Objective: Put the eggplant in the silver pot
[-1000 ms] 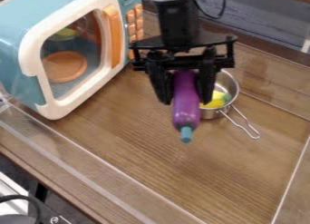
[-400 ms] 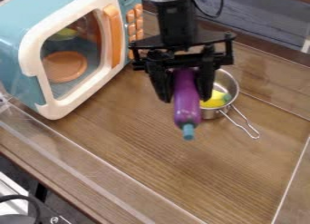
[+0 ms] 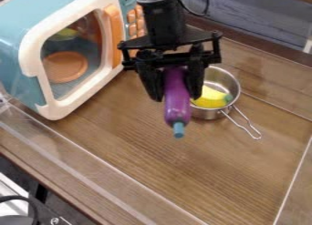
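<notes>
In the single camera view, the gripper (image 3: pixel 174 78) points steeply down with its jaws clamped on the upper part of the eggplant (image 3: pixel 178 103), which hangs clear of the wooden table (image 3: pixel 109 156), teal stem tip lowest. It hangs just beside the silver pot (image 3: pixel 224 83), in front of its near-left rim; something yellow already lies in the pot. The eggplant looks like a light, stiff plastic toy with a smooth, glossy skin, so it probably slips easily. The hold on the thick upper end seems sensible, though the long free end may swing or pivot.
</notes>
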Motion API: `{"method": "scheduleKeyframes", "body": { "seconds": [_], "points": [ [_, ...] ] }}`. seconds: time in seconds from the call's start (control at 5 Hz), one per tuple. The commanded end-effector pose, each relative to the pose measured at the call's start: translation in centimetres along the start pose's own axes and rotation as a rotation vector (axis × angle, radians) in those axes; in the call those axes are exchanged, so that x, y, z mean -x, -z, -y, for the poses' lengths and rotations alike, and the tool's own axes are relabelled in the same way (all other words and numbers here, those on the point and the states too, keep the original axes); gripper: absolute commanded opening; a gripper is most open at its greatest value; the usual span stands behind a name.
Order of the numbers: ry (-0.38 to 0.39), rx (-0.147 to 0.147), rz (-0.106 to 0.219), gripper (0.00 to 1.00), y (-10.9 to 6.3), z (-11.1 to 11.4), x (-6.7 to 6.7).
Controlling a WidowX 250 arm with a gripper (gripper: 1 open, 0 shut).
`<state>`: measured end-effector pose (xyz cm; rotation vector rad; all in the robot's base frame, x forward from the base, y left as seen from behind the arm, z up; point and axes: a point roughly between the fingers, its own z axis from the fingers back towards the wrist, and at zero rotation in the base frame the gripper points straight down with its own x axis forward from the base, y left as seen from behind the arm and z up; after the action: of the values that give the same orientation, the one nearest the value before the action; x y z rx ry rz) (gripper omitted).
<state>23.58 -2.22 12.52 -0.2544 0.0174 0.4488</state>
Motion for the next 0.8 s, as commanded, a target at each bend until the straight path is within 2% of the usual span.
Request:
{"method": "scheduleKeyframes", "body": {
  "seconds": [0.0,0.4,0.6],
  "points": [
    [-0.034,0.018,0.035,0.00,-0.1,0.6,-0.8],
    [-0.101,0.031,0.058,0.00,-0.3,-0.5,-2.0],
    [-0.099,0.035,0.058,0.00,-0.4,-1.4,-1.6]
  ]
}}
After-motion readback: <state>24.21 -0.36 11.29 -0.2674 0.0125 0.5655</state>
